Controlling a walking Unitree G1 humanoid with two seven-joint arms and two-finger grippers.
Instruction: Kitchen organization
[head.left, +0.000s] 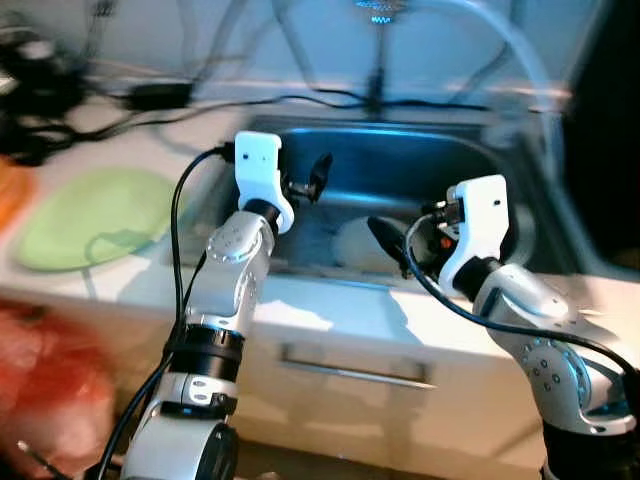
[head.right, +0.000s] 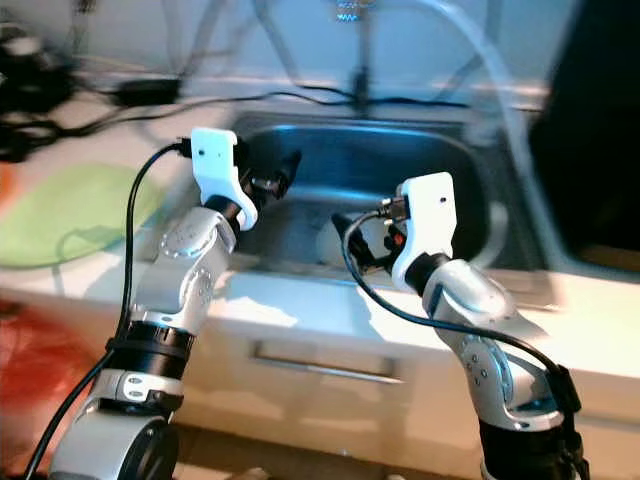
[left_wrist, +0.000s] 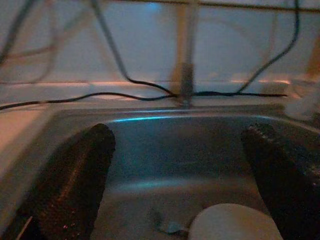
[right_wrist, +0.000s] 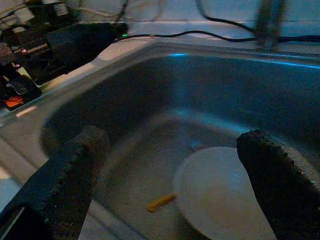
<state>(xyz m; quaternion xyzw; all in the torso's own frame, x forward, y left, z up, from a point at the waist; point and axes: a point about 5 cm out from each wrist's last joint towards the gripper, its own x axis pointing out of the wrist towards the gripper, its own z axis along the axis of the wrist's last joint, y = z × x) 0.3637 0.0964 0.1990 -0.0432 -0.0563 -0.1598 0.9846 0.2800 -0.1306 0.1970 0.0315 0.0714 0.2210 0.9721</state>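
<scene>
A steel sink (head.left: 400, 160) is set in the white counter in front of me. A white round plate (right_wrist: 220, 190) lies on the sink's bottom, with a small orange scrap (right_wrist: 161, 202) beside it. My left gripper (head.left: 310, 185) hovers over the sink's left side, open and holding nothing; in the left wrist view the left gripper (left_wrist: 180, 145) points toward the faucet, with the plate (left_wrist: 235, 222) below it. My right gripper (head.left: 395, 245) hangs over the sink's front edge, also open and holding nothing, and the right gripper (right_wrist: 175, 145) points about level, forward over the plate.
A pale green plate (head.left: 95, 215) lies on the counter left of the sink. Black cables and dark devices (head.left: 40, 90) crowd the back left. The faucet (head.left: 378, 60) rises behind the sink. A drawer handle (head.left: 355, 370) sits below. Something blurred and red (head.left: 50, 390) is at the lower left.
</scene>
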